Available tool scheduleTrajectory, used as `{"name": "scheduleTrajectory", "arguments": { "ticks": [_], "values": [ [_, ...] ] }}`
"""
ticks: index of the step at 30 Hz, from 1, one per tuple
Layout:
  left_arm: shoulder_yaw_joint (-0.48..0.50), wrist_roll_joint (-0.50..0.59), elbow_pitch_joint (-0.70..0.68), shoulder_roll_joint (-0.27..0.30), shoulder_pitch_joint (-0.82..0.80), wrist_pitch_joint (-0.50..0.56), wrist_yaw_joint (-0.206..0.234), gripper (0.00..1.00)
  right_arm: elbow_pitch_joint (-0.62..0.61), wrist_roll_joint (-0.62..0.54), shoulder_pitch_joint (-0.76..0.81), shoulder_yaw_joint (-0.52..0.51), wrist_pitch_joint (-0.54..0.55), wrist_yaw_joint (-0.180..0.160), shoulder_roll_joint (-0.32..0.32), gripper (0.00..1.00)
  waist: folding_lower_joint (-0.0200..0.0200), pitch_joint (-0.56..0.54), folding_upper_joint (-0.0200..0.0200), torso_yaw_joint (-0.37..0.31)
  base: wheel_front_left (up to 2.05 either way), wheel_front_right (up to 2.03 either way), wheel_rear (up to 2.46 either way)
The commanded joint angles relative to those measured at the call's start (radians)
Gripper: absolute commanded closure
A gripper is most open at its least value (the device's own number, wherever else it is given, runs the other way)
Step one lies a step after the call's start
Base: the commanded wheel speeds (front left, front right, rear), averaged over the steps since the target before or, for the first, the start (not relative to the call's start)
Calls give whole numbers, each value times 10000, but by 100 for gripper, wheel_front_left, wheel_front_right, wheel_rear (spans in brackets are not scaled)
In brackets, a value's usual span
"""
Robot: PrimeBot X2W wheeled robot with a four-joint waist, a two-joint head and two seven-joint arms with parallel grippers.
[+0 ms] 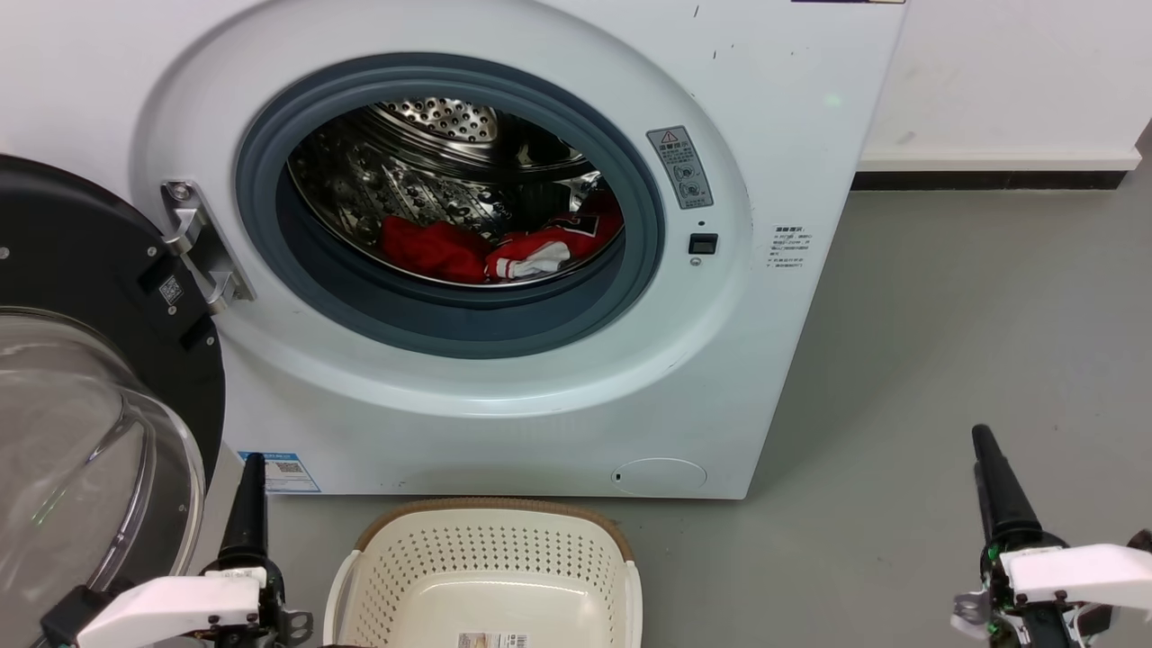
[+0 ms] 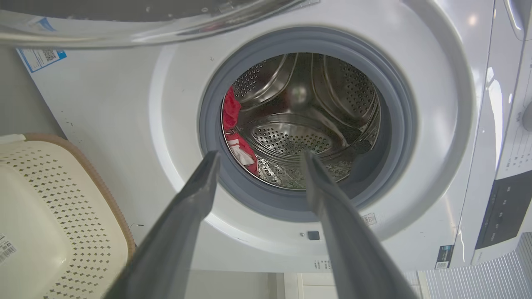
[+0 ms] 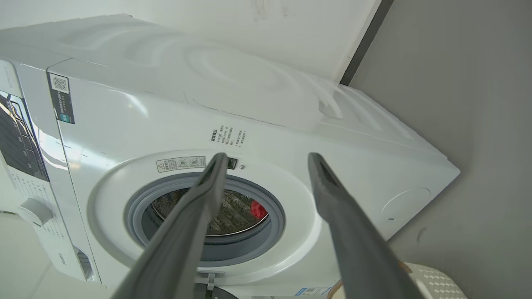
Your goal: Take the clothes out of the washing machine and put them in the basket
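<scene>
Head view: red clothes [image 1: 490,250] centre frame, in drum [image 1: 405,171] of washing machine [image 1: 765,135]; basket [image 1: 490,515] bottom centre; glass door [image 1: 90,432] swung open, lower left. Wrist views resolve finger spread: left gripper [image 2: 261,154] apart, right gripper [image 3: 268,156] apart, both outside drum.

The basket [image 1: 490,540] runs off the bottom of my head view, so I cannot see its near end. The door [image 1: 90,432] is cut off at the left edge. In my left wrist view the clothes [image 2: 232,116] peek out from behind the grey ring [image 2: 208,137], and the rest is hidden. The words on the stickers [image 1: 789,247] are too small to read.
</scene>
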Motion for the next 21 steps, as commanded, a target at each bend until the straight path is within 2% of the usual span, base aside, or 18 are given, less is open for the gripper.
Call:
{"name": "scheduleTrajectory", "arguments": {
  "ticks": [1, 8, 14, 18, 21],
  "values": [
    [85, 284, -240, 21, -161, -82, 52, 0, -285, -418, -194, -50, -78, 0, -52, 0, 0, 5, 0, 0, 0, 0, 0],
    [170, 1734, -1089, 23, -163, -358, 637, 0, -1262, -3006, -192, -47, -358, 0, -59, 0, 0, 53, 0, -12, 0, 0, 0],
    [-214, 3143, -2078, 24, -46, -574, 1262, 0, -2190, -5011, -195, 231, -574, 0, -65, 0, 0, 99, 0, -26, 0, 0, 0],
    [-501, 3851, -2551, 26, 97, -751, 1423, 0, -2632, -6256, -112, 539, -750, 0, -70, 0, 0, 120, 0, -33, 0, 0, 0],
    [-519, 4064, -2677, 27, 164, -849, 1283, 0, -2859, -6849, -82, 633, -851, 0, -73, 0, 0, 127, 0, -39, 0, 0, 0]
  ]
}}
